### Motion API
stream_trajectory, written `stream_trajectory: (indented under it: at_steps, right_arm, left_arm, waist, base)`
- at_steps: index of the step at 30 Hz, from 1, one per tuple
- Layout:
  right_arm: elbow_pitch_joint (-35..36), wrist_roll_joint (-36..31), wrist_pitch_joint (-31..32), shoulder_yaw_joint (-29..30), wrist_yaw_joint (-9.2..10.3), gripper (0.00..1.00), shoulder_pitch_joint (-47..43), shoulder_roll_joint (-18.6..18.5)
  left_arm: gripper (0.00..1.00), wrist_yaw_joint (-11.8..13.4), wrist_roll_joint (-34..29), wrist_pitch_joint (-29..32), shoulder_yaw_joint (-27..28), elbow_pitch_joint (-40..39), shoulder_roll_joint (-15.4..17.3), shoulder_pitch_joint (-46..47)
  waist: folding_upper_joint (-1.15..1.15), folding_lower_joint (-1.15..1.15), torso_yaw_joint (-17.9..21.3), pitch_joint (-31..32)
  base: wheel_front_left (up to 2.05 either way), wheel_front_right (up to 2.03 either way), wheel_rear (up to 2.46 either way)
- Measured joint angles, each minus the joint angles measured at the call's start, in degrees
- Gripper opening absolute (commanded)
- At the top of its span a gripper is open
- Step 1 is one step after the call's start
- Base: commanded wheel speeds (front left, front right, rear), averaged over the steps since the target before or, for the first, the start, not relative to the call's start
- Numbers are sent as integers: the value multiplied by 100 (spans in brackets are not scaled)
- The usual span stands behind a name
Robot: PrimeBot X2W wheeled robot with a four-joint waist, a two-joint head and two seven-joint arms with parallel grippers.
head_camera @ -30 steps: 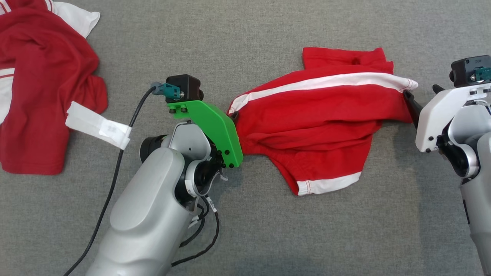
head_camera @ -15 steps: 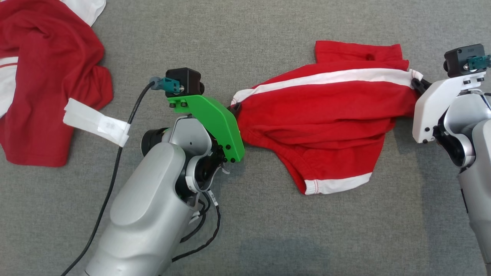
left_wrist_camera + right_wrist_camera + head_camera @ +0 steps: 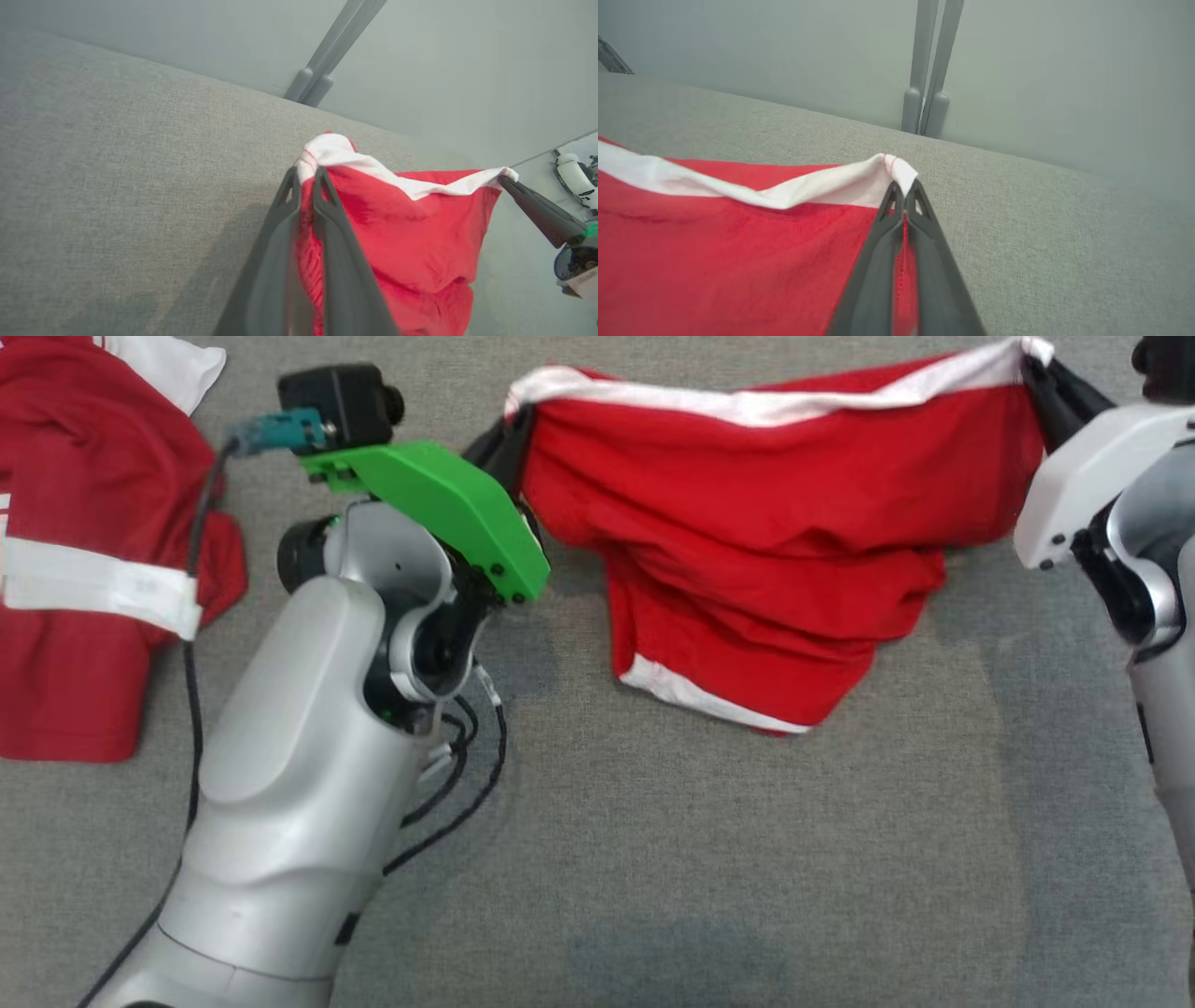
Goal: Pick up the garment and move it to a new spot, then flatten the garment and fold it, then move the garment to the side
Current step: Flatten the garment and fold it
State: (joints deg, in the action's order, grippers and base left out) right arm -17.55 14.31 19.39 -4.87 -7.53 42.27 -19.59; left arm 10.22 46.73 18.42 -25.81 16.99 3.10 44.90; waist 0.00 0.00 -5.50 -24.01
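over the mat (image 3: 747,859), the garment (image 3: 766,523) is pinched at its corners by the left gripper (image 3: 506,434) and right gripper (image 3: 1041,378); if overstretched, either corner could be lost

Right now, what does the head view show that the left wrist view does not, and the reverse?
Head view: another red garment at the far left, the green bracket on the left wrist, and the lower white hem of the held garment. Left wrist view: a pale wall and two grey posts beyond the table. Both: the held garment stretched between the left claw and the right claw, each shut on its white band.
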Motion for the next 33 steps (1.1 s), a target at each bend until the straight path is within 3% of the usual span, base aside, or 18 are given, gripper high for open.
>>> stream_trajectory:
  at_steps: [6, 11, 14, 21, 28, 33]
  right_arm:
    - [-44, 263, -233, -565, 0, 0, 1304, -49]
    - [-297, 269, -419, -921, 0, 0, 2577, -41]
    - [-472, 94, -686, -971, 0, 0, 3203, -34]
    - [-913, -714, -1764, -577, -3, 0, 4501, 134]
    - [-1067, -1711, -2630, -219, -4, 0, 5132, 339]
    - [-1051, -2343, -3029, -129, -3, 0, 5315, 460]
  left_arm:
    - [0, -394, 383, -298, 669, -58, 101, 1029]
    - [0, -782, 224, -401, 915, -124, 649, 2092]
    - [0, -905, 138, -548, 1044, -122, 804, 2569]
    - [0, -1147, -215, -1518, 1371, -21, 1040, 3569]
    - [0, -1334, -782, -2658, 1418, 59, 1149, 4105]
    - [0, -1427, -820, -3169, 1551, 37, 1102, 4201]
  waist:
    - [0, 0, 202, -212]
    - [0, 0, 395, -588]
    - [0, 0, 504, -861]
    - [0, 1, 740, -1516]
    - [0, 1, 868, -1784]
    - [0, 1, 868, -1811]
  base:
    - [0, 0, 0]
    - [0, 0, 0]
    - [0, 0, 0]
    - [0, 0, 0]
    - [0, 0, 0]
    - [0, 0, 0]
